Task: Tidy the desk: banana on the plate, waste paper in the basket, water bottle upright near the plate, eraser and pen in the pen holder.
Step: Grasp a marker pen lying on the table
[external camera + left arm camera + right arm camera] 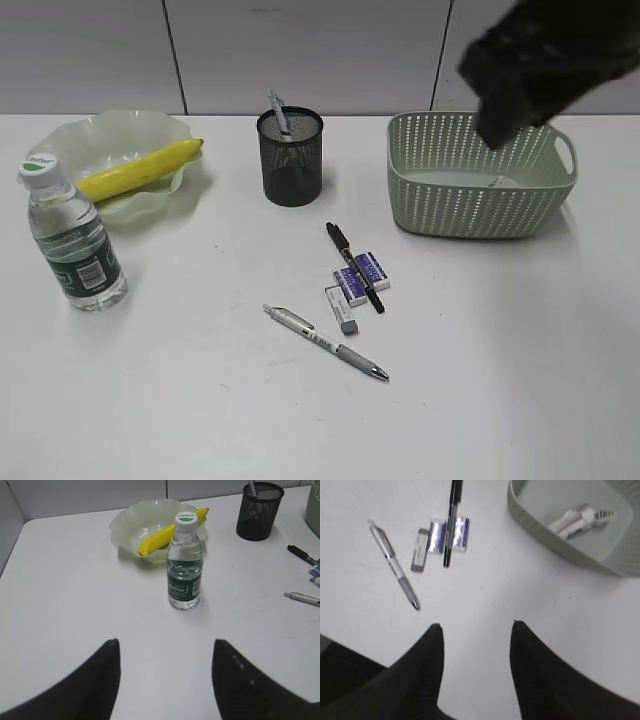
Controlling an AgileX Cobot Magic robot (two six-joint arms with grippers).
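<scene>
The banana [140, 169] lies on the plate [95, 135] at the back left. The water bottle [72, 237] stands upright in front of the plate; it also shows in the left wrist view [184, 562]. The pen holder [291, 157] holds one pen. A black pen [355, 268] lies across two blue-white erasers [360, 277], beside a small grey eraser [341, 308] and a silver pen [325, 342]. The waste paper [580, 520] lies in the basket [480, 205]. My left gripper [165, 645] is open and empty, short of the bottle. My right gripper [476, 627] is open and empty above the desk [500, 350]; its blurred arm [545, 60] hangs over the basket.
The black pen [451, 522], erasers [437, 530] and silver pen [395, 565] lie up-left of my right gripper, with the basket [545, 540] up-right. The desk's near edge shows at the lower left of the right wrist view. A grey panelled wall [300, 50] stands behind the desk.
</scene>
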